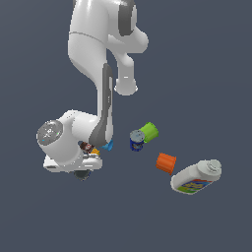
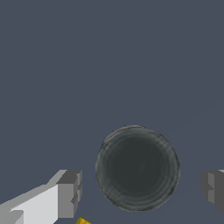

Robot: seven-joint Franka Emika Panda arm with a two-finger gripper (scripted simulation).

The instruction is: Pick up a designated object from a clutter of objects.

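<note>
Two fingers [image 2: 65, 194] spread apart, straddling the round dark tin [image 2: 137, 168] with a gap on each side, nothing clamped yet. Gripper [image 2: 141, 190] centred roughly over the lid; yellow block [image 2: 82, 221] just beside one finger. Elsewhere, well apart: blue can [image 1: 137, 141], green cup [image 1: 149, 132], orange cup [image 1: 166, 163], white bottle [image 1: 196, 177]. Risks: closing too high and slipping off the low rim; snagging that block

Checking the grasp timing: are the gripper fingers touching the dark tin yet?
Apart. The wrist view shows bare floor between the tin and each finger.
</note>
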